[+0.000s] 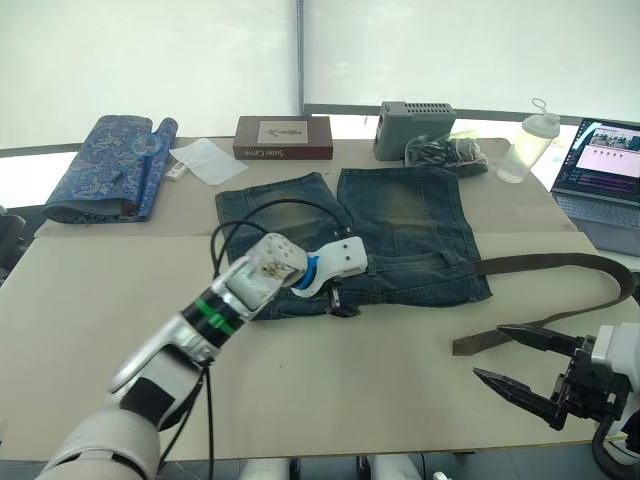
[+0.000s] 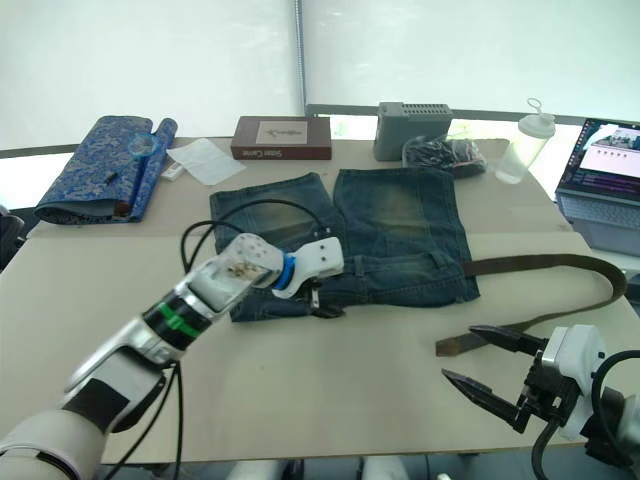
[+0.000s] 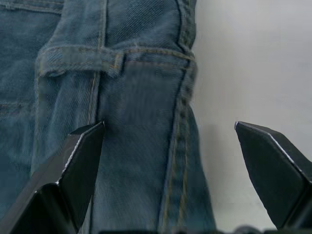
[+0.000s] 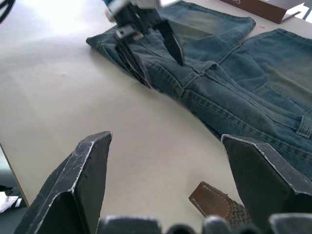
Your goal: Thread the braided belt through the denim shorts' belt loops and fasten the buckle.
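Belt unthreaded, both end effectors empty.
Head views: left end effector (image 1: 338, 300) spread wide at the waistband of the one denim shorts (image 1: 400, 235); one braided belt (image 1: 560, 265) runs sideways off the shorts' right, free tip just ahead of the part-open right end effector (image 1: 520, 360), the nearer arm.
Left wrist: one belt loop (image 3: 80, 56) just ahead.
Right wrist: belt tip (image 4: 212, 201) between open fingers.

The denim shorts (image 1: 400, 235) are dark blue, each leg faded to a yellowish-tan patch, with tan stitching along the seams. The braided belt (image 1: 560, 270) is dark brown with a woven texture. The table (image 1: 330, 390) is plain beige. At the upper left of the frame lies a fabric roll (image 1: 105, 165), blue with a fine pattern. The box (image 1: 283, 138) is maroon with a pale label.
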`<state>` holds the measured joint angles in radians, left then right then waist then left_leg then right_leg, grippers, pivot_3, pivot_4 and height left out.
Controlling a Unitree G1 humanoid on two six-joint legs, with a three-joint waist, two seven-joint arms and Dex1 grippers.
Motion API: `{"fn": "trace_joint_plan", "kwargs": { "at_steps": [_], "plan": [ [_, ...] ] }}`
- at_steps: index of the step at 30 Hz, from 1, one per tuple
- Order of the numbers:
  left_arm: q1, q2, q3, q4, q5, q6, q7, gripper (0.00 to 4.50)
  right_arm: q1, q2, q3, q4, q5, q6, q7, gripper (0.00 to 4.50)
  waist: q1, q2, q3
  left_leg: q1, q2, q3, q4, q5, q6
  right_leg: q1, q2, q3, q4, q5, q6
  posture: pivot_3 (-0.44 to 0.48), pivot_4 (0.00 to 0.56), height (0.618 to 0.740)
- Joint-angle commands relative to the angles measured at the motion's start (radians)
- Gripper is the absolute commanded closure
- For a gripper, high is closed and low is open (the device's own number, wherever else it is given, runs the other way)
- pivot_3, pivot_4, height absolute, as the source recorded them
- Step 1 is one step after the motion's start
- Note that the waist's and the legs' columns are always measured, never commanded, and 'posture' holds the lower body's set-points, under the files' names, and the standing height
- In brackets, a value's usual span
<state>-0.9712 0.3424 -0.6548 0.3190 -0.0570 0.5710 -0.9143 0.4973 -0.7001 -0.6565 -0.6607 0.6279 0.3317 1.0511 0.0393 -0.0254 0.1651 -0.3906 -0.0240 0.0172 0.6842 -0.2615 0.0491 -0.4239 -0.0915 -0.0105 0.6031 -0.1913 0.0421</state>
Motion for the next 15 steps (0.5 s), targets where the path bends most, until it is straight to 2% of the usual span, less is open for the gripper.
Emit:
{"fn": "trace_joint_plan", "kwargs": {
  "at_steps": [1, 4, 6, 8, 9, 10, 12, 15],
  "plan": [
    [-0.024, -0.074, -0.013, 0.147, 0.093, -0.1, 0.044, 0.0, 0.015, 0.021, -0.014, -0.047, -0.01, -0.038, -0.037, 0.51, 0.0, 0.0, 0.0, 0.0, 0.0, 0.0, 0.0, 0.0, 0.0, 0.0, 0.0, 0.0, 0.0, 0.0, 0.0, 0.0, 0.15, 0.74],
    [0.003, -0.096, -0.007, 0.189, 0.123, -0.133, 0.017, 0.89, 0.034, 0.039, -0.013, -0.068, -0.017, -0.048, -0.054, 0.44, 0.005, 0.0, 0.0, 0.0, 0.0, 0.0, 0.002, 0.0, 0.001, 0.001, -0.001, 0.0, 0.0, 0.0, 0.001, 0.0, 0.15, 0.74],
    [0.02, -0.092, 0.004, 0.183, 0.135, -0.148, -0.001, 1.73, 0.053, 0.046, -0.019, -0.072, -0.022, -0.058, -0.058, 0.44, 0.005, 0.0, 0.0, 0.0, 0.0, -0.001, 0.004, 0.0, 0.001, 0.002, -0.001, -0.001, 0.001, 0.001, 0.002, 0.0, 0.15, 0.74],
    [0.028, -0.087, 0.013, 0.19, 0.155, -0.177, -0.004, 2.76, 0.062, 0.049, -0.021, -0.071, -0.026, -0.065, -0.065, 0.44, 0.004, 0.0, 0.0, 0.0, 0.001, -0.001, 0.007, -0.001, 0.002, 0.002, -0.001, -0.001, 0.002, 0.001, 0.002, 0.0, 0.15, 0.74],
    [0.03, -0.085, 0.019, 0.199, 0.165, -0.191, -0.004, 3.09, 0.065, 0.05, -0.02, -0.069, -0.028, -0.069, -0.069, 0.44, 0.004, 0.0, 0.0, -0.001, 0.001, -0.001, 0.01, -0.001, 0.002, 0.002, -0.001, -0.001, 0.004, 0.001, 0.002, 0.0, 0.15, 0.74],
    [0.032, -0.085, 0.024, 0.207, 0.173, -0.202, -0.005, 3.64, 0.067, 0.051, -0.018, -0.068, -0.03, -0.072, -0.072, 0.44, 0.003, 0.0, 0.0, 0.0, 0.001, -0.001, 0.011, -0.001, 0.002, 0.002, -0.002, -0.001, 0.005, 0.001, 0.002, 0.0, 0.15, 0.74],
    [0.034, -0.084, 0.034, 0.226, 0.187, -0.222, -0.006, 4.38, 0.068, 0.051, -0.012, -0.066, -0.035, -0.078, -0.077, 0.44, 0.002, 0.0, 0.0, 0.0, 0.001, -0.001, 0.012, -0.001, 0.003, 0.003, -0.003, 0.0, 0.005, 0.0, 0.002, 0.0, 0.15, 0.74],
    [0.036, -0.072, 0.055, 0.249, 0.201, -0.243, -0.007, 4.39, 0.069, 0.051, -0.007, -0.066, -0.033, -0.079, -0.083, 0.44, 0.0, 0.0, -0.001, 0.0, 0.001, -0.001, 0.012, -0.001, 0.003, 0.003, -0.003, 0.0, 0.006, 0.0, 0.002, 0.0, 0.15, 0.74]
  ]
}}
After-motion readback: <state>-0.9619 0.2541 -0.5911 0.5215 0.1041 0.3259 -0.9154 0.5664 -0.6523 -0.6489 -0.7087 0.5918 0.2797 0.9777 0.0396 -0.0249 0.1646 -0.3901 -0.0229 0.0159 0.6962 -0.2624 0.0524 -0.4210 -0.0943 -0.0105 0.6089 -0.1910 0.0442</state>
